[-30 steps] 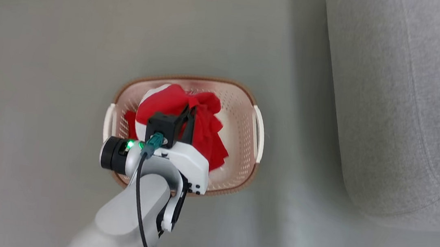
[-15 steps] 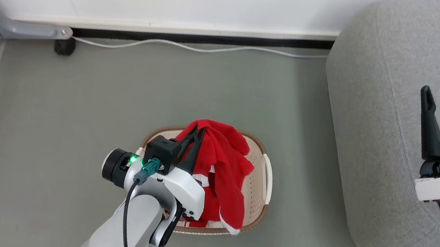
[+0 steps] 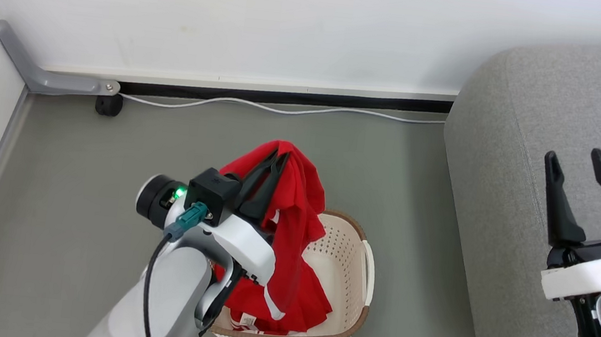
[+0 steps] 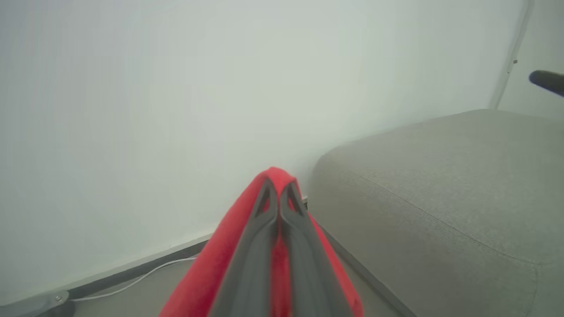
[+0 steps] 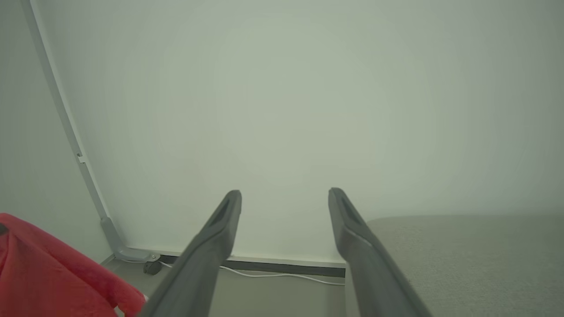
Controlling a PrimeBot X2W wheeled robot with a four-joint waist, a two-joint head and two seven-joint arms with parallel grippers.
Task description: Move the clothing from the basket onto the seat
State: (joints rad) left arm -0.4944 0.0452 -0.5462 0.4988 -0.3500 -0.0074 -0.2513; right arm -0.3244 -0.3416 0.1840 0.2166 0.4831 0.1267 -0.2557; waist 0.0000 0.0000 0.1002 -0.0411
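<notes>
My left gripper is shut on the red clothing, lifted above the basket. The fabric drapes from the closed fingers down into the basket, where white stripes and a small tag show at the bottom. In the left wrist view the red clothing wraps both sides of the closed left gripper. My right gripper stands open with nothing between its fingers, over the grey seat. The right wrist view shows the open right gripper, the red clothing at lower left, and the seat.
The basket stands on grey floor between a white wall and the seat. A white cable runs along the dark baseboard. A grey bracket with a small black wheel sits in the left corner.
The head camera tilted up, bringing wall and corner into view. My left gripper rose with the clothing, pulling more fabric out of the basket. The right gripper stayed open.
</notes>
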